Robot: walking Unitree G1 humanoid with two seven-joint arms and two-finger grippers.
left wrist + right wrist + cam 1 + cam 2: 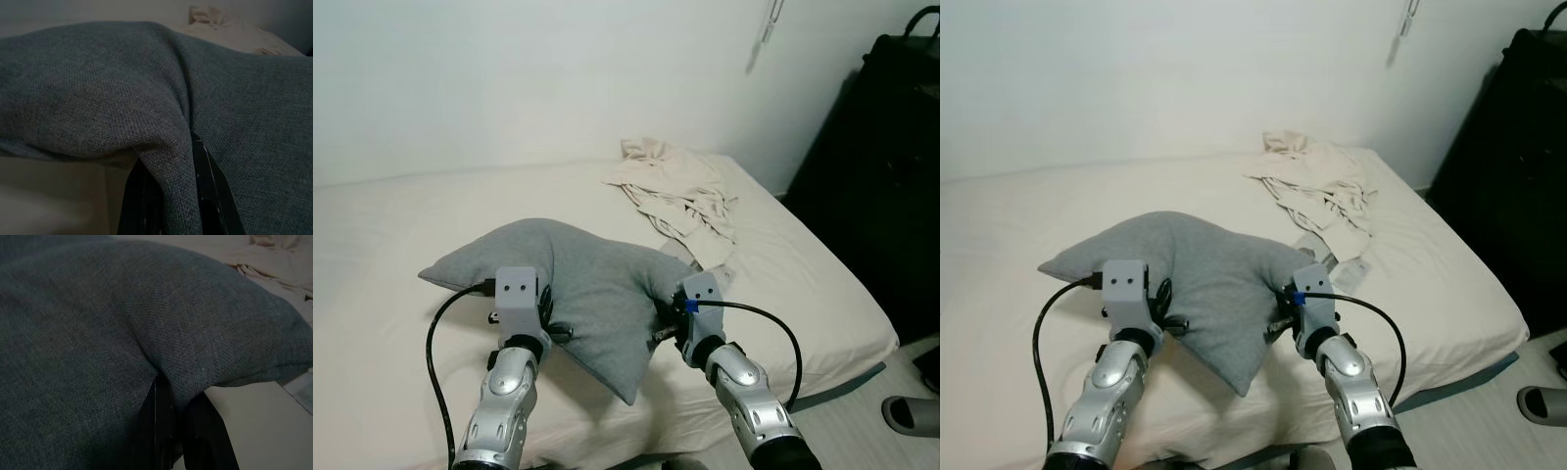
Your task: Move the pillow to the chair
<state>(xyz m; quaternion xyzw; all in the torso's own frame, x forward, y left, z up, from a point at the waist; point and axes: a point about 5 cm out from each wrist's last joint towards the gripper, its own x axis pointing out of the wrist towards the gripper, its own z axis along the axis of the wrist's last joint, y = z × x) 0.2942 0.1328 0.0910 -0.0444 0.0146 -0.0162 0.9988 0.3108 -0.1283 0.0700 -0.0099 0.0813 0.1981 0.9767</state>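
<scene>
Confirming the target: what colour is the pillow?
Plain grey woven fabric; the pillow shows best in the left eye view.

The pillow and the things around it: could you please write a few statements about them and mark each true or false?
1. The pillow is grey. True.
2. Both grippers pinch the pillow's fabric. True: the left gripper and the right gripper each have a fold of cloth between their fingers.
3. The pillow lies on the floor. False: it is over the bed, gripped by both arms.
4. A crumpled cream cloth lies on the bed beyond the pillow. True.
5. The crumpled cloth covers the pillow. False: it lies apart, nearer the wall.
6. A slipper sits on the bed. False: it is on the floor to the robot's right.
</scene>
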